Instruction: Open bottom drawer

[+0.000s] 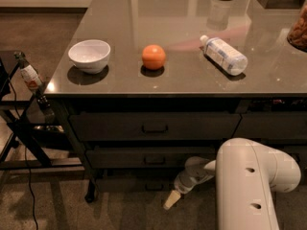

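The bottom drawer (125, 184) is the lowest dark front of the three-drawer stack under the table. It looks slightly open, and its small black handle (154, 188) shows at centre. My gripper (171, 200) hangs low in front of the drawer. It is just right of and slightly below the handle, with its cream tip pointing down-left toward the floor. My white arm (249, 186) fills the lower right and hides the right end of the drawer.
On the grey tabletop (144, 13) are a white bowl (89, 55), an orange (154, 56) and a plastic bottle lying on its side (224, 54). The top drawer (154, 126) and middle drawer (153, 158) are closed. A black stand with a cable (24, 128) is at the left.
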Robot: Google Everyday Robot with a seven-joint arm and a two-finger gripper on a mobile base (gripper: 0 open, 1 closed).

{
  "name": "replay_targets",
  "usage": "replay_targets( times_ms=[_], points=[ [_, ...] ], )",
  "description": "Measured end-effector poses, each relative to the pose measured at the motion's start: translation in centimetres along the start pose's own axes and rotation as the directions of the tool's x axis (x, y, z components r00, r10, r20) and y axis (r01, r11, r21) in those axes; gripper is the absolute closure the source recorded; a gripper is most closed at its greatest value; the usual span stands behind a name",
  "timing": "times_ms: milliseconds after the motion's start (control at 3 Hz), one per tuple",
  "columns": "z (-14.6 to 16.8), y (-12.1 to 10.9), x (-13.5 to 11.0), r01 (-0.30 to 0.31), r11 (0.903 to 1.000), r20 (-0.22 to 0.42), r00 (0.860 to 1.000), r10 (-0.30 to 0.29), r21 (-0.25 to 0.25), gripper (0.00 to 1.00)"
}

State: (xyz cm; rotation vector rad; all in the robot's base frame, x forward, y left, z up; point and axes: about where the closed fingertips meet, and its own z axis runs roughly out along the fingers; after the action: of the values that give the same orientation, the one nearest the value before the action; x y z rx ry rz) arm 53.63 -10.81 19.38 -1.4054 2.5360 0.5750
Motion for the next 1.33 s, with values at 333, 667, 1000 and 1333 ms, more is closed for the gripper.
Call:
replay_targets(
  times_ms=[333, 667, 1000, 1333],
  points=[
    [-1.0, 1.3, 0.9, -0.007, 0.9994, -0.012, 1.000, 0.007, -0.033, 0.00],
    [-1.0, 1.3, 0.9, -0.007, 0.9994, -0.012, 1.000, 0.007, -0.033, 0.00],
    [-2.2, 1.8, 0.1, 0.020, 0.9994, 0.025, 0.999, -0.021, 0.028, 0.00],
    [-3.4, 2.1, -0.2, 0.033, 0.9970, 0.043, 0.998, -0.036, 0.070, 0.00]
  ],
)
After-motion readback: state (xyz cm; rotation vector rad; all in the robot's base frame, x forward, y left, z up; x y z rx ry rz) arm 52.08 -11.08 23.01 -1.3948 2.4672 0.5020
